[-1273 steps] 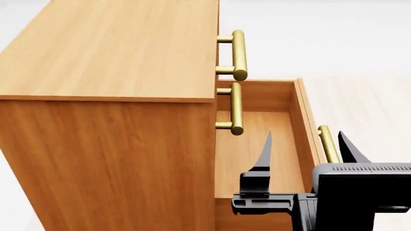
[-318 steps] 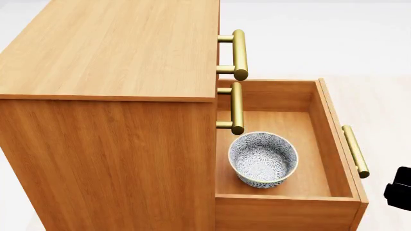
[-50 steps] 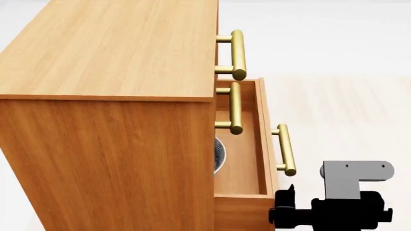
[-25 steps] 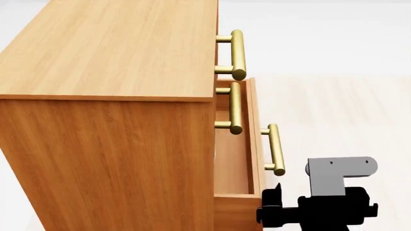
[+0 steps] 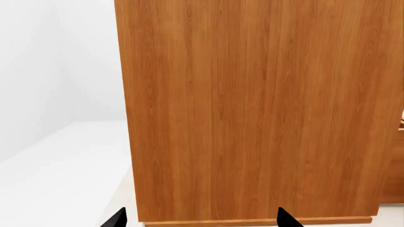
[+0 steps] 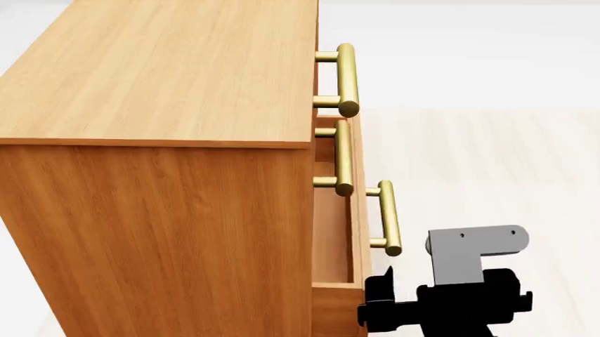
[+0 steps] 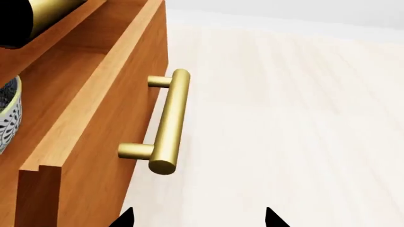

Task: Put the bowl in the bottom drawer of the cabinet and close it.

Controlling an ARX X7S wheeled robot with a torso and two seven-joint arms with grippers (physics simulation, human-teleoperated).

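Note:
The cabinet [image 6: 159, 77] fills the left of the head view. Its bottom drawer [image 6: 357, 210] stands out only a narrow gap, with its brass handle [image 6: 387, 217] facing right. The bowl [image 7: 6, 113] shows only as a patterned sliver inside the drawer in the right wrist view; from the head it is hidden. My right gripper [image 7: 198, 220] is open and empty, low beside the drawer front [image 7: 107, 127] and below its handle [image 7: 167, 123]. My left gripper [image 5: 200, 221] is open, facing the cabinet's side panel [image 5: 252, 109].
The two upper drawers are shut, and their brass handles [image 6: 348, 70] [image 6: 344, 158] overhang the bottom drawer's gap. Pale wooden floor [image 6: 487, 161] spreads to the right of the cabinet. My right wrist's grey bracket [image 6: 473, 249] sits just right of the bottom handle.
The bottom drawer has slid further into the cabinet and its gap has narrowed. My right gripper has moved left along with the drawer front. The bowl's edge no longer shows from the head.

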